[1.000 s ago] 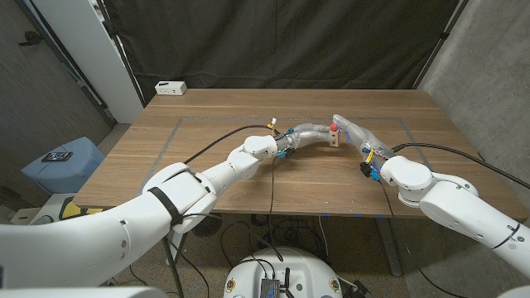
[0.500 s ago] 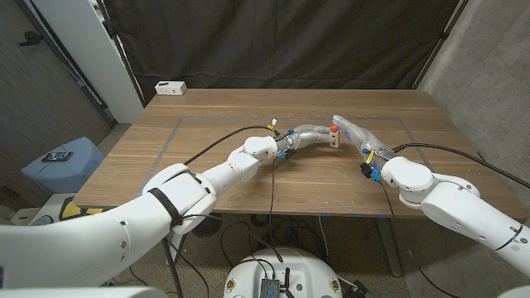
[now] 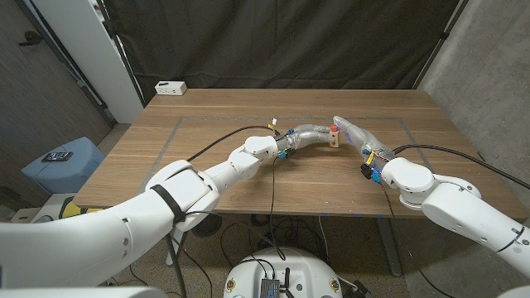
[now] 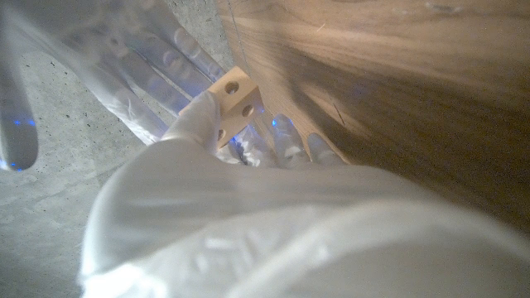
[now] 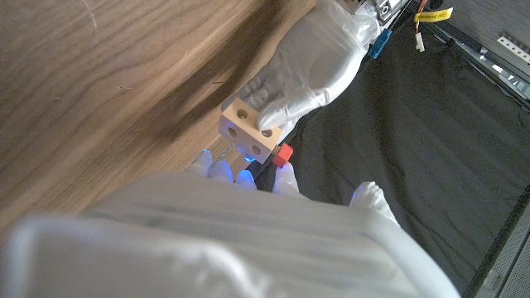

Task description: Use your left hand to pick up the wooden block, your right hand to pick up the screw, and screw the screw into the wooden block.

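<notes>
Nothing moved since before: block (image 3: 334, 140) at centre of head frame, gripped by left hand (image 3: 313, 133), with right hand (image 3: 356, 136) open beside red-headed screw (image 3: 333, 129) on top of it.

Pale, unfinished wooden block (image 5: 251, 129), matt, with smooth drilled holes in its faces. Red-headed screw (image 5: 283, 155): head looks like matt plastic; shank too blurred to tell. Brown wood-grain tabletop (image 3: 207, 124), smooth with a low satin sheen and fine streaks. Left hand (image 5: 310, 70) and right hand (image 3: 352, 134) wear thin, translucent whitish coverings, smooth and slightly glossy. Arm shells (image 3: 190, 186) of glossy white plastic. Black cloth backdrop (image 3: 273, 41), matt and creased. Grey wall (image 3: 489, 74), rough like concrete.
</notes>
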Robot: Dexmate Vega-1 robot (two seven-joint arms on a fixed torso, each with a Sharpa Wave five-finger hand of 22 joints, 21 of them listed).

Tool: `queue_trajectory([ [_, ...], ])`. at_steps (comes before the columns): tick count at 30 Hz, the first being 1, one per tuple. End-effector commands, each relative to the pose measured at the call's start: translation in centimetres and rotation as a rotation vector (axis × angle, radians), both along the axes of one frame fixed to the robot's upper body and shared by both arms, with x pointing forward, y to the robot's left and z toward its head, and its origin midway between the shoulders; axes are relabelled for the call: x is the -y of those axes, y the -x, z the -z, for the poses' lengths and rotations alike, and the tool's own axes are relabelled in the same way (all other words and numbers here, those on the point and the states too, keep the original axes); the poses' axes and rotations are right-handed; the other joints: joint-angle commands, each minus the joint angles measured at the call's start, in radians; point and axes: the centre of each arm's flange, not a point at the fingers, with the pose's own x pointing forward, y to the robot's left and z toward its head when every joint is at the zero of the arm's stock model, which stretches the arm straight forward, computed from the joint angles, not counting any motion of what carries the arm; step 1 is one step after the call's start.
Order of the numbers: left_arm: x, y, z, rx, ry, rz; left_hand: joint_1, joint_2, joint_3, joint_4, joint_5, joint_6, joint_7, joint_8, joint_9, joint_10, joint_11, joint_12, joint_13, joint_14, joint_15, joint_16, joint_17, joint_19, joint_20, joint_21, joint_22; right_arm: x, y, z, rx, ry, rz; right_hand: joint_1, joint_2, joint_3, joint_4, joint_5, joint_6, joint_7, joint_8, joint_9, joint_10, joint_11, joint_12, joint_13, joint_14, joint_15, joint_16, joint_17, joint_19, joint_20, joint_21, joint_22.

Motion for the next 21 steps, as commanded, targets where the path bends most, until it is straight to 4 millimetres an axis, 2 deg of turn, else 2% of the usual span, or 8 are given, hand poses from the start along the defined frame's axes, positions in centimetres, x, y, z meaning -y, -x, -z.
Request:
queue_trajectory([
  [1, 0.0, -0.2, 0.0, -0.01, -0.001, -0.007, -0.001, 0.007, 0.003, 0.006, 0.006, 0.009, 0.001, 0.006, 0.004, 0.01, -0.002, 0.007, 0.001, 0.009, -0.064, 0.003, 0.002, 0.008, 0.004, 0.004, 0.003, 0.0, 0.1, 0.2, -0.003, -0.009, 0.004, -0.009, 0.004, 0.004, 0.002, 0.007, 0.006, 0.001, 0.007, 0.001, -0.18, -0.004, 0.007, 0.003, -0.204, 0.004, 0.005, 0.002, -0.005, 0.001, 0.004, 0.003],
  [21, 0.1, -0.2, -0.1, -0.008, -0.006, -0.008, 0.0, 0.009, 0.003, 0.005, 0.006, 0.009, 0.0, 0.006, 0.004, 0.01, -0.001, 0.007, 0.001, 0.009, -0.064, 0.004, 0.003, 0.008, 0.004, 0.005, 0.003, 0.4, 0.1, -1.0, 0.05, -0.026, 0.009, -0.008, 0.003, 0.005, 0.001, 0.007, 0.01, -0.001, 0.008, 0.001, -0.176, -0.004, 0.008, 0.003, -0.2, 0.003, 0.006, 0.002, -0.005, 0.001, 0.005, 0.003],
])
